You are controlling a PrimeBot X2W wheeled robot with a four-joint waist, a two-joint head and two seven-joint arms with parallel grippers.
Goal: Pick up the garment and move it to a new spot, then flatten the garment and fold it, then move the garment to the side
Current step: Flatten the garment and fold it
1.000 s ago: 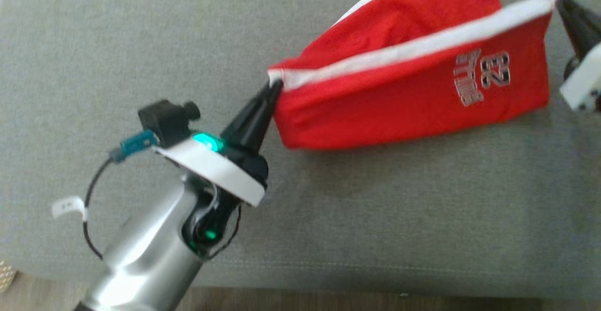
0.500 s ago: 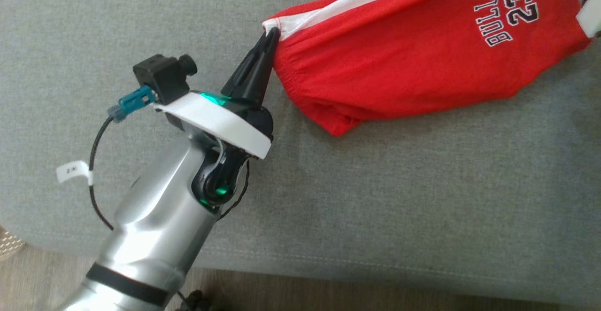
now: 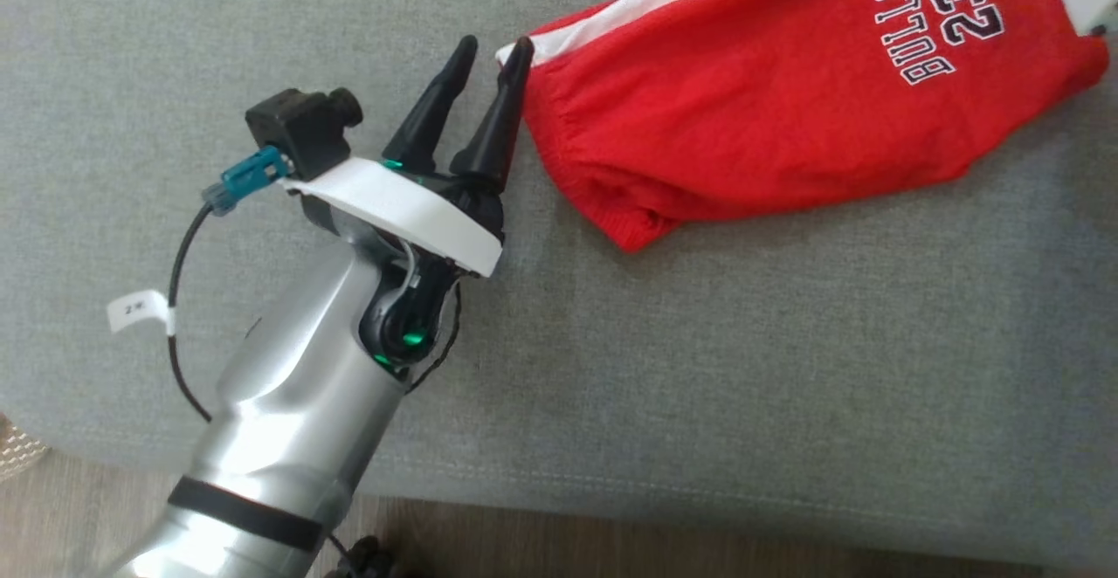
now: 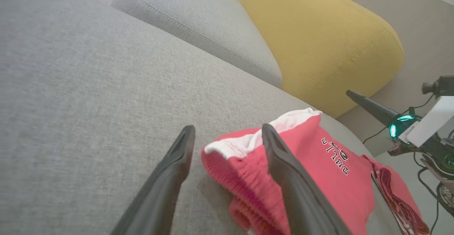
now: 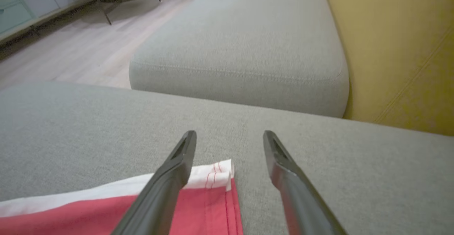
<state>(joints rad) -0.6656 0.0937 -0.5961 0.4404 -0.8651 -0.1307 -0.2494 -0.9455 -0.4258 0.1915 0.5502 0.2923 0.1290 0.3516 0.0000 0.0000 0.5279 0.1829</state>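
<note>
Our left gripper (image 3: 494, 40) and right gripper (image 5: 230, 134) sit at opposite ends of the shorts (image 3: 786, 115), jaws spread, pinching nothing (they're lying on the cushion (image 3: 699, 386)). Leaves them loose for flattening, we reckon.

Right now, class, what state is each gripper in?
Left gripper: open, holding nothing, at the red Bulls shorts.
Right gripper: open, holding nothing, over the shorts' corner.
</note>
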